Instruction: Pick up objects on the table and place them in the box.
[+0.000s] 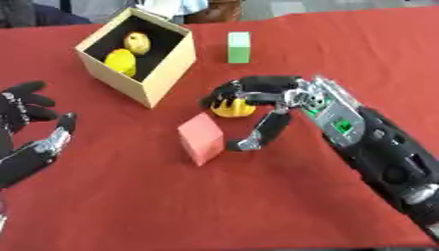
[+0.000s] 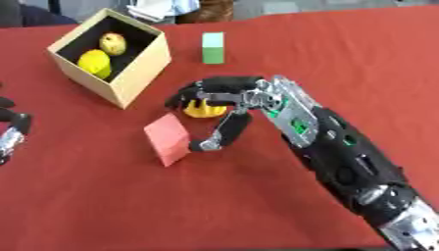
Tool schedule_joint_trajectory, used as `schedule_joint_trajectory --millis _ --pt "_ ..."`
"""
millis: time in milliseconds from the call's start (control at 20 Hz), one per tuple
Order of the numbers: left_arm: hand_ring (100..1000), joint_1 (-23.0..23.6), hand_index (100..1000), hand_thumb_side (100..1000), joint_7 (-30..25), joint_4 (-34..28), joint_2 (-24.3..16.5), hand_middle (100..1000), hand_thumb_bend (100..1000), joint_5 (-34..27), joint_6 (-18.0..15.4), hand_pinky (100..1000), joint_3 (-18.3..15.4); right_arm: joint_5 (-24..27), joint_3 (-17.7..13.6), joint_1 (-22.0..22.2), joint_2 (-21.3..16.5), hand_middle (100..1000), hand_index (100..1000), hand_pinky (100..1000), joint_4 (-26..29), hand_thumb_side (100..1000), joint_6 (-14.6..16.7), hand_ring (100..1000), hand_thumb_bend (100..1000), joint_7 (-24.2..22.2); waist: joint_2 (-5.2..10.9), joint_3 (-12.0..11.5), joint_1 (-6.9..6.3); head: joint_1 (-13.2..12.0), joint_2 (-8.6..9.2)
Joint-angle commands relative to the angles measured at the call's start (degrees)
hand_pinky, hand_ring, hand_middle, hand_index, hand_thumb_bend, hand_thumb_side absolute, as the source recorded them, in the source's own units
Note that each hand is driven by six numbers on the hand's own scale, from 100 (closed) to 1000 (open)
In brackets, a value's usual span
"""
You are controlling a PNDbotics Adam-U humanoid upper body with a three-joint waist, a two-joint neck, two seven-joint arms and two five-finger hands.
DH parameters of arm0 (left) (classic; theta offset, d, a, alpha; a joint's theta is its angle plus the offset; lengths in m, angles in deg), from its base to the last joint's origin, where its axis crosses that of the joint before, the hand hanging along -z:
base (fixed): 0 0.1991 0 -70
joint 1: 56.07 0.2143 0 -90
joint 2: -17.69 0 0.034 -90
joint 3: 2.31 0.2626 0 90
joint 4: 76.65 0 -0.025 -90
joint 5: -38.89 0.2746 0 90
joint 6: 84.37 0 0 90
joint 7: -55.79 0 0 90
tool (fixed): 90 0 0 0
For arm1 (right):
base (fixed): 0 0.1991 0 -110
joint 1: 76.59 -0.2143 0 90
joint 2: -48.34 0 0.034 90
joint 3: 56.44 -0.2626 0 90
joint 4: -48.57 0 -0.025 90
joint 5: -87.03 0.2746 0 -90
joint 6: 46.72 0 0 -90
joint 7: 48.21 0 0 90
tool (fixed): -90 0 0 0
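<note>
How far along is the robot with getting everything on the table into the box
Done: two yellow objects already lie in the box. In hand: nothing yet; the right hand is open over a yellow object on the red tablecloth. Left: the red block, green block and that yellow object. The left hand rests open at the left edge.

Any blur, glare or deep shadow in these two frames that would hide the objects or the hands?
Left eye view: soft overall, no glare; the box interior is dark, yet two yellow items show. The right hand shades the yellow object under its fingers. Right eye view: same softness; the left hand is cut off at the frame edge; the green block and pink block read clearly.
</note>
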State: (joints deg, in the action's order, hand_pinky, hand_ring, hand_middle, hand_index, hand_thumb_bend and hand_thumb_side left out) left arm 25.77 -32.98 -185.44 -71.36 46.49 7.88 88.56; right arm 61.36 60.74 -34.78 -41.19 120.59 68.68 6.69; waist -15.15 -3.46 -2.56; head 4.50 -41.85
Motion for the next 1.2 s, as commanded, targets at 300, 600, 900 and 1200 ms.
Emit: schedule_joint_trajectory --millis 300,600,900,1200 --pt "585 -0.64 824 254 -0.39 -0.43 -0.29 589 396 0.17 -0.05 691 0.19 -1.31 -0.81 -1.52 1.44 837 952 752 -1.74 392 0.85 827 339 0.51 1.84 -0.57 0.48 0.6 -0.42" --pt "585 -0.77 824 255 -0.59 -0.29 -0.09 589 394 0.2 -0.2 691 0.37 -2.27 -0.87 -1.63 2.57 831 949 752 -3.44 395 1.42 825 339 0.7 1.92 -0.88 0.63 0.88 -0.54" --pt "585 -0.75 824 257 -0.67 -0.18 0.02 588 393 0.21 -0.24 695 0.46 -4.03 -0.81 -1.87 3.21 824 939 758 -4.19 392 2.28 829 343 0.94 2.01 -1.07 0.7 1.14 -0.68" --pt "584 -0.69 824 258 -0.68 -0.11 0.12 587 389 0.23 -0.3 697 0.46 -5.26 -1.09 -2.04 3.45 668 835 733 -4.85 326 2.34 786 315 2.54 2.0 -1.09 0.76 1.16 -0.77"
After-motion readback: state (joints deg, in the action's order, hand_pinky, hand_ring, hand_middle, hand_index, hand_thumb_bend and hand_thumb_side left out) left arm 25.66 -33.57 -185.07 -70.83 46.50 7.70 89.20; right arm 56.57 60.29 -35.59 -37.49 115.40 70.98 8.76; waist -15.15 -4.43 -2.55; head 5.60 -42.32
